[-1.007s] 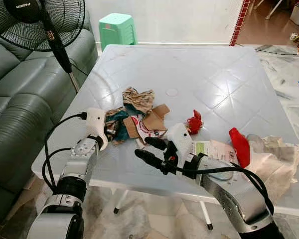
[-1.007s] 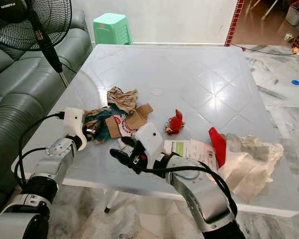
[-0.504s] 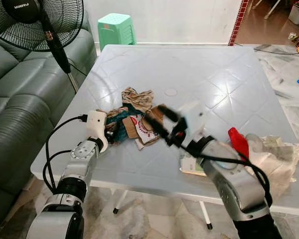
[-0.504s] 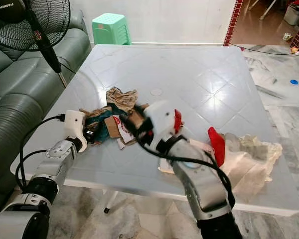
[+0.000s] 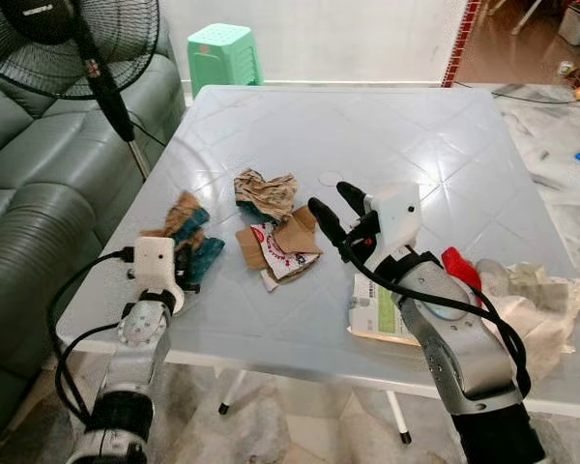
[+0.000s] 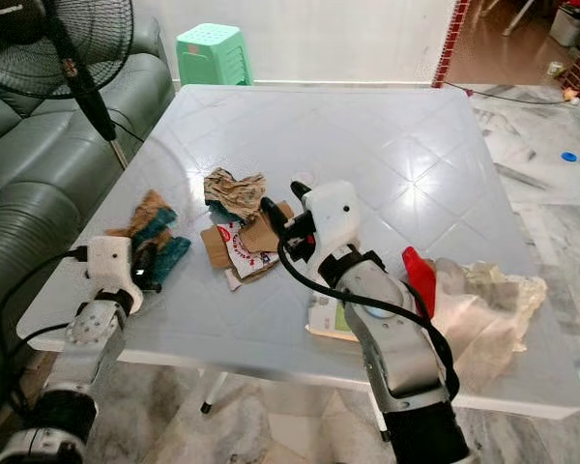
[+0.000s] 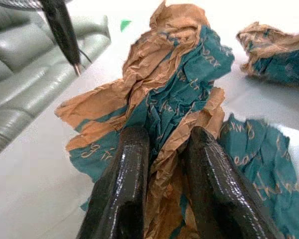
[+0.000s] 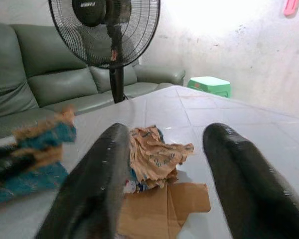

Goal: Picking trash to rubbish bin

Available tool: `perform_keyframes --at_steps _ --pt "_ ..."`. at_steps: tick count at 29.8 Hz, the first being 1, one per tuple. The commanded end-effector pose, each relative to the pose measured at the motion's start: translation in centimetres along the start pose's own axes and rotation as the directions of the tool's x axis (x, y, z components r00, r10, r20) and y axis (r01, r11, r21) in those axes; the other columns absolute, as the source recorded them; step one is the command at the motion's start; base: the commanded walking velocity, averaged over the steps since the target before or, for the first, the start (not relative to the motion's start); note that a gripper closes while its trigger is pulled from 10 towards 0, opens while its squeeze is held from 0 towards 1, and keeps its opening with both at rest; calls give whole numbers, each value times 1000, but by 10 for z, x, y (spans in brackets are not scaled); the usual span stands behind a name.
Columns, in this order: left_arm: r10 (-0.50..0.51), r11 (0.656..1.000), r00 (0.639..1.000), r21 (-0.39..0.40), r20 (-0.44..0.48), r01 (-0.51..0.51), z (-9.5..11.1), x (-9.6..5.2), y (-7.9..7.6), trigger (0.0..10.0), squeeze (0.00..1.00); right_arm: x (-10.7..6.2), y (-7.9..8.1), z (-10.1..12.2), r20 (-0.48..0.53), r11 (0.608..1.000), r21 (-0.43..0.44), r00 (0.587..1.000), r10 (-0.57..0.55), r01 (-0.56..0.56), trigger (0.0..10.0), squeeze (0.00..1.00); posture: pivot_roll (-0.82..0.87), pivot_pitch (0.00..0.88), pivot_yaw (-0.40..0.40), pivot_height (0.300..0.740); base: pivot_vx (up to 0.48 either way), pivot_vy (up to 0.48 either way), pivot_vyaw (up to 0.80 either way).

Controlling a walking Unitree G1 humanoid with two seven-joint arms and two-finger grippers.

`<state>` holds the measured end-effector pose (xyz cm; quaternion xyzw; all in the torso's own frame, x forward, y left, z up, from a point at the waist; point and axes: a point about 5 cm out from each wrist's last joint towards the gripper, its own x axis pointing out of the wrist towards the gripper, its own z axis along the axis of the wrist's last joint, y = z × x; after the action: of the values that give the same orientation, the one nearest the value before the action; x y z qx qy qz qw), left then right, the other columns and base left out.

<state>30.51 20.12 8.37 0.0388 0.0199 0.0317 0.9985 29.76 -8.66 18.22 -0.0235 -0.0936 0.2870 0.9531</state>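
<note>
On the white table (image 5: 406,126) lies a pile of trash: a crumpled brown paper (image 5: 266,190), cardboard pieces (image 5: 285,242) and a printed leaflet (image 5: 375,311). My left gripper (image 5: 182,263) is near the table's left edge, shut on a crumpled brown-and-teal paper wad (image 5: 186,232). The left wrist view shows both fingers (image 7: 124,169) pinching that wad (image 7: 169,94). My right gripper (image 5: 331,199) hovers open above the table, just right of the cardboard, with nothing between its fingers (image 8: 109,164).
A red plastic piece (image 5: 460,271) and a crumpled pale plastic bag (image 5: 534,302) lie at the table's right edge. A standing fan (image 5: 87,48) and a green sofa (image 5: 29,193) are on the left. A green stool (image 5: 222,58) stands behind the table.
My left gripper has pulled the brown-and-teal wad out of the pile toward the table's left edge. My right arm has risen higher above the table.
</note>
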Motion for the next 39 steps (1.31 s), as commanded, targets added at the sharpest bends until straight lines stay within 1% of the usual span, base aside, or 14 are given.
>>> perform_keyframes --at_steps 1,5,8,10,13,14,17,23,26,29,34,36,38,39 --pt "20 1000 999 10 45 -20 9 -8 2 0 0 3 7 -5 -16 999 7 999 49 -49 10000 0 12 64 -2 740 0 0 0" --pt "33 999 998 2 55 -33 11 -14 2 0 0 5 11 -9 -26 997 18 997 78 -78 10000 0 20 65 -7 740 0 0 0" --pt "45 999 997 -9 61 -45 14 -23 -1 0 0 8 13 -17 -50 993 27 992 119 -118 10000 0 27 65 -11 740 0 0 0" --pt "44 999 997 -15 60 -43 15 -32 -6 0 0 13 10 -26 -69 993 -8 990 121 -121 10000 0 42 70 -16 740 0 0 0" --pt "45 999 997 -17 60 -44 16 -35 -7 0 0 16 8 -30 -84 991 -43 989 123 -126 10000 0 49 70 -18 740 0 0 0" --pt "45 999 997 -22 62 -44 17 -37 -9 0 0 19 6 -35 -104 990 -75 988 111 -119 10000 0 49 70 -18 740 0 0 0" --pt "39 999 997 -27 61 -37 18 -40 -12 0 0 24 0 -45 -148 989 -118 986 71 -89 10000 0 61 69 -23 740 0 0 0" --pt "29 999 998 -34 58 -27 21 -45 -18 0 0 30 -5 -68 -244 997 -67 969 31 -49 10000 0 64 72 -30 740 0 0 0" --pt "28 999 997 -37 66 -26 25 -45 -20 0 0 31 -8 -74 -266 996 -85 964 3 -26 10000 0 64 76 -33 740 0 0 0" --pt "30 999 997 -39 68 -28 26 -46 -20 0 0 33 -12 -76 -267 988 -155 963 -35 -7 10000 0 64 83 -40 740 0 0 0" --pt "35 998 998 -49 60 -32 24 -49 -23 0 0 32 -23 -82 -294 980 -198 951 -97 39 10000 0 59 92 -53 740 0 0 0" --pt "36 998 998 -53 58 -33 24 -50 -25 0 0 31 -25 -85 -309 981 -191 946 -102 43 10000 0 58 94 -54 740 0 0 0" --pt "32 998 998 -59 56 -29 24 -50 -26 0 0 30 -24 -91 -340 989 -143 936 -94 47 10000 0 53 97 -54 740 0 0 0" --pt "28 998 998 -62 56 -24 24 -50 -28 0 0 30 -22 -95 -363 994 -98 929 -79 46 10000 0 53 98 -53 740 0 0 0"
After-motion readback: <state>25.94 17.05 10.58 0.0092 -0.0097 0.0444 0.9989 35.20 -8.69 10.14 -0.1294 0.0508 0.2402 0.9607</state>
